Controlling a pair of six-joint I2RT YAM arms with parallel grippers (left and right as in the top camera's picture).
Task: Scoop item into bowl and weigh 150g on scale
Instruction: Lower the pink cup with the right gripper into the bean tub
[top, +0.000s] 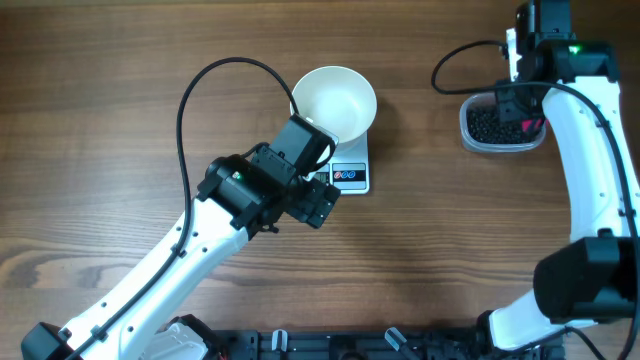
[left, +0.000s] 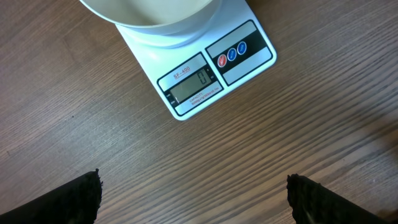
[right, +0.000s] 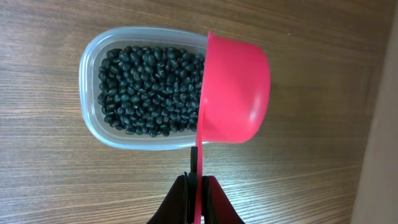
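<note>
**A:** Where do your grippers stand?

**B:** Your left gripper (left: 193, 190) hangs with its fingers wide apart, and the scale (left: 214, 68) is at its 12 o'clock. Your right gripper (right: 198, 196) is clamped on the handle of the pink scoop (right: 233, 87).

**A:** And the beans?

**B:** Your beans (right: 146, 90) lie in the clear tub (right: 90, 93), at 2 o'clock on the table (top: 100, 100). The bowl (top: 333, 100) sits on the scale, near 12.

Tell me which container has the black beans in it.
The clear plastic tub; the round white bowl is empty, and the pink scoop cup hides its inside.
</note>
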